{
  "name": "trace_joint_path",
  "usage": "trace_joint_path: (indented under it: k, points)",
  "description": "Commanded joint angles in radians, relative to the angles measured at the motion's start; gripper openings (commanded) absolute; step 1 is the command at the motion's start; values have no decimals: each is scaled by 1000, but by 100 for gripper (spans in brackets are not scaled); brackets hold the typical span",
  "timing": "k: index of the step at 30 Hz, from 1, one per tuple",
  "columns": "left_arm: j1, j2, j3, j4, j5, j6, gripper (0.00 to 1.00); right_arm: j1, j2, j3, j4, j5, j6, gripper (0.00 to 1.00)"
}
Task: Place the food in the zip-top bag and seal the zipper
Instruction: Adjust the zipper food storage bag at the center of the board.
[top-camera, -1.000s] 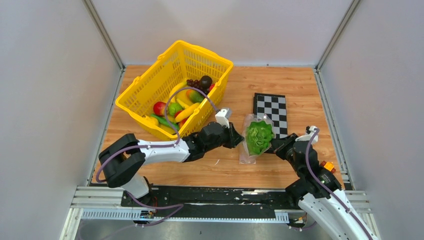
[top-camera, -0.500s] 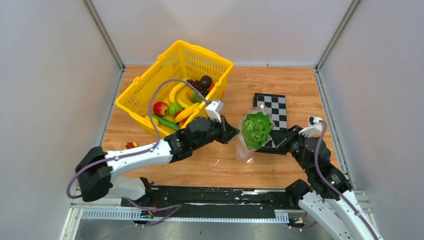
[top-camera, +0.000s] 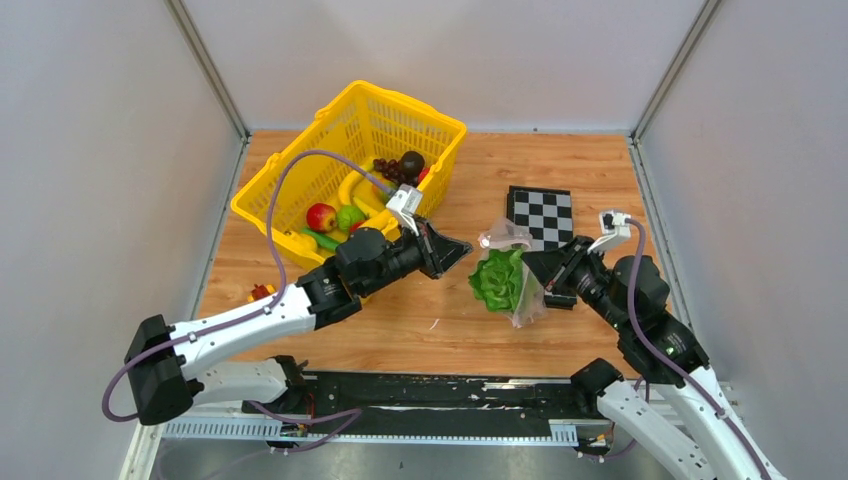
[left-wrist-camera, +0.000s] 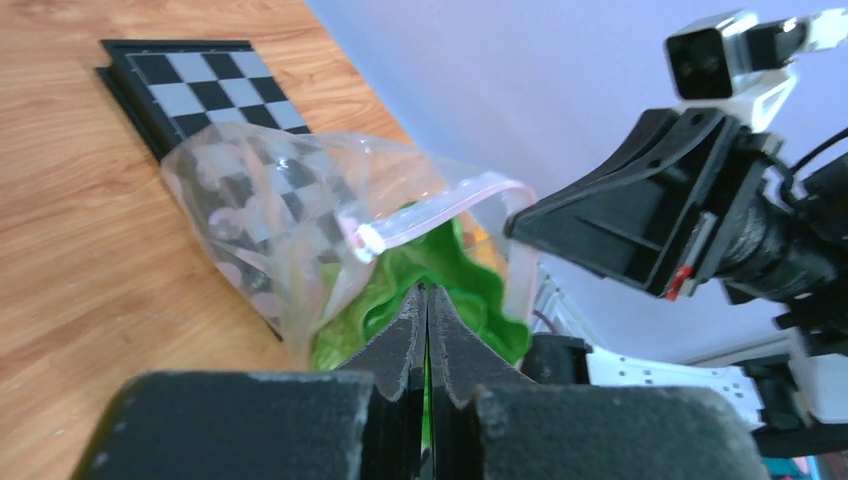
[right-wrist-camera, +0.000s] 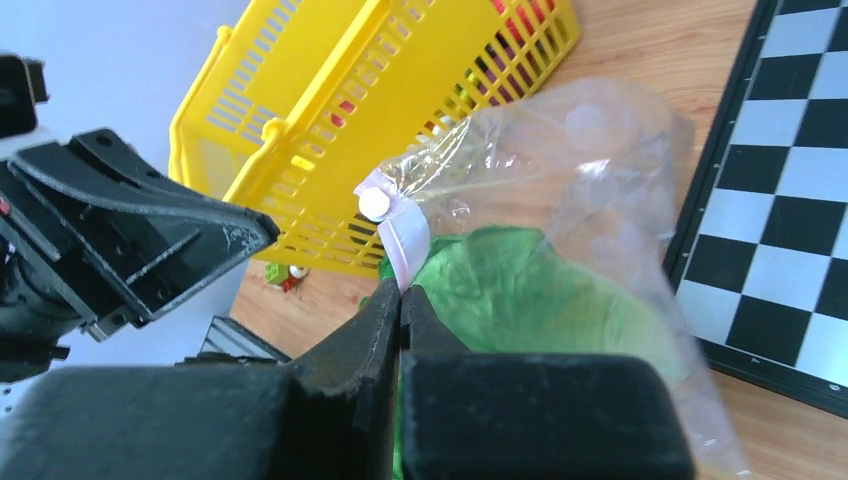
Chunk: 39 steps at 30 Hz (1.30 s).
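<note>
The zip-top bag (top-camera: 524, 298) hangs clear of the table with green lettuce (top-camera: 495, 282) inside. My right gripper (top-camera: 527, 258) is shut on its pink zipper strip (right-wrist-camera: 408, 240), with the lettuce (right-wrist-camera: 530, 300) just below the jaws (right-wrist-camera: 400, 290). My left gripper (top-camera: 466, 246) is shut and empty, a short way left of the bag and pointing at it. In the left wrist view its tips (left-wrist-camera: 427, 292) face the bag (left-wrist-camera: 260, 220), the zipper (left-wrist-camera: 440, 208) and the lettuce (left-wrist-camera: 480, 290). More food, a red apple (top-camera: 320, 215), bananas (top-camera: 352, 186) and grapes (top-camera: 388, 167), lies in the basket.
The yellow mesh basket (top-camera: 300, 165) stands at the back left, behind my left arm. A chessboard (top-camera: 540, 212) lies flat behind the bag. Small toy blocks (top-camera: 262, 292) sit on the table by the left arm. Grey walls close in both sides.
My right gripper has lifted the bag off the table and carried it left, so the lettuce now hangs higher. My left gripper has drawn back left and risen, away from the bag.
</note>
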<state>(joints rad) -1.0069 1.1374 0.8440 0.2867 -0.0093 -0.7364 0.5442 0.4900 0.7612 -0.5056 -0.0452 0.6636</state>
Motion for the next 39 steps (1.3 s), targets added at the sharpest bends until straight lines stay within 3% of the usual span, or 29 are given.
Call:
trace_joint_path:
  k: [1, 4, 8, 13, 22, 33, 37, 39]
  points:
    - [1, -50, -5, -98, -79, 49, 14, -4, 44, 77, -67, 128, 28, 0]
    - [1, -82, -82, -110, -142, 38, 39, -3, 37, 46, -66, 215, 28, 0]
    - [1, -92, -174, -59, -139, 6, 49, -3, 27, 0, -141, 443, 51, 0]
    - [2, 28, -218, 63, -70, -58, 60, -4, 54, -61, -118, 401, 66, 0]
    - [0, 302, -187, 397, 59, -187, 64, -6, 33, -81, -97, 387, 90, 0]
    - [-2, 385, -164, 501, 79, -212, 64, -7, 29, -104, -78, 353, 97, 0]
    - [-2, 392, -130, 415, 68, -184, 50, -7, 36, -116, -54, 324, 107, 0]
    - [-1, 399, -127, 413, 68, -179, 48, -7, 37, -122, -38, 310, 115, 0]
